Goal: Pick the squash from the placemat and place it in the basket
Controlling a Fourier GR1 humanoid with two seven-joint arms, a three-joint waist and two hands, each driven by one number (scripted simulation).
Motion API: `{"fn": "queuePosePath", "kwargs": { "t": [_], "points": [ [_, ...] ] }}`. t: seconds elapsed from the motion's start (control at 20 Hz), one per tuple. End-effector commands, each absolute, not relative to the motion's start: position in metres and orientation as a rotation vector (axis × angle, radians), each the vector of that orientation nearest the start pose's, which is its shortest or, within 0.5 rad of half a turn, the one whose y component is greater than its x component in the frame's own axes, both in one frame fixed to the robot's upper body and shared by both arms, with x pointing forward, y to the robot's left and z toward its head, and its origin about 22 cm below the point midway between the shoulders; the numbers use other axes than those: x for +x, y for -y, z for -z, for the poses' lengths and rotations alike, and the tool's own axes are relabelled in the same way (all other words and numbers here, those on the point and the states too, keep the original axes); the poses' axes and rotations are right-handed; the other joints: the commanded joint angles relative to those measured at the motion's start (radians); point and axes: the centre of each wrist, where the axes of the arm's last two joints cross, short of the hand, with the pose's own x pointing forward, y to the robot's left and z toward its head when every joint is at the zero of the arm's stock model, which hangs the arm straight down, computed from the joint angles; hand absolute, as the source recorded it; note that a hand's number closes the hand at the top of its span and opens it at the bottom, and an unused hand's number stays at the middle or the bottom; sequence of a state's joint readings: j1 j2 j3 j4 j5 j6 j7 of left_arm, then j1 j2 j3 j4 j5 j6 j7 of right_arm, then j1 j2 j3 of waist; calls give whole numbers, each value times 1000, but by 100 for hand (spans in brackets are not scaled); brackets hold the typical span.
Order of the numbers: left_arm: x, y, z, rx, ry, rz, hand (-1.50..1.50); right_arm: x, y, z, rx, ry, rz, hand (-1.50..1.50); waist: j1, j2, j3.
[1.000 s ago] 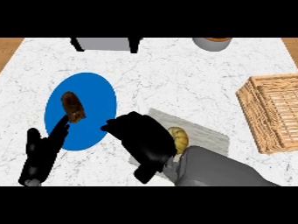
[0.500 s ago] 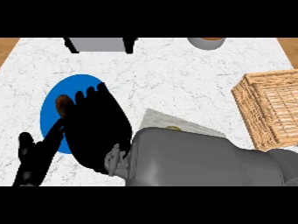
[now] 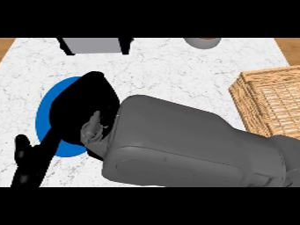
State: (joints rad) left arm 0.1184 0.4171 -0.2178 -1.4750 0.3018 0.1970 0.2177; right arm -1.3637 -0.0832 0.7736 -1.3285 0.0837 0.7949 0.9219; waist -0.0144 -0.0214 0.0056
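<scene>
Right hand point(image 3: 81, 103): hanging over the blue placemat point(image 3: 44, 116) near the counter's point(image 3: 165, 66) left edge, seen from behind; whether it is gripping anything I cannot tell.
Forearm point(image 3: 184, 145): filling the middle of the counter and blocking whatever is lying beneath it.
Left hand point(image 3: 29, 160): resting open at the near left corner.
Squash: not showing; I am guessing it is sitting under the forearm or inside the hand, so I am telling nothing of its look.
Basket point(image 3: 276, 105): woven, sitting by the right edge.
Doing it well: I would be carrying it level towards the right edge, clearing the basket's near rim before lowering, and letting go only once well inside.
</scene>
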Motion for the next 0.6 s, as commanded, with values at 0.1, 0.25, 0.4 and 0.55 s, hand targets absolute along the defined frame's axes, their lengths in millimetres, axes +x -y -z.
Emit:
{"fn": "queuePosePath", "kwargs": {
  "t": [0.1,0.25,0.4,0.55],
  "points": [
    [184,-301,56,176,978,14,0,272,-71,-278,-828,909,-2173,-150,-9,7,-8],
    [186,-301,47,173,992,0,0,263,-75,-267,-779,900,-2182,-150,-11,5,-7],
    [190,-293,51,162,991,13,0,261,-77,-254,-757,917,-2140,-150,-5,12,-7],
    [190,-314,53,175,997,3,0,260,-79,-247,-734,906,-2135,-150,-1,14,-7]
  ]
}}
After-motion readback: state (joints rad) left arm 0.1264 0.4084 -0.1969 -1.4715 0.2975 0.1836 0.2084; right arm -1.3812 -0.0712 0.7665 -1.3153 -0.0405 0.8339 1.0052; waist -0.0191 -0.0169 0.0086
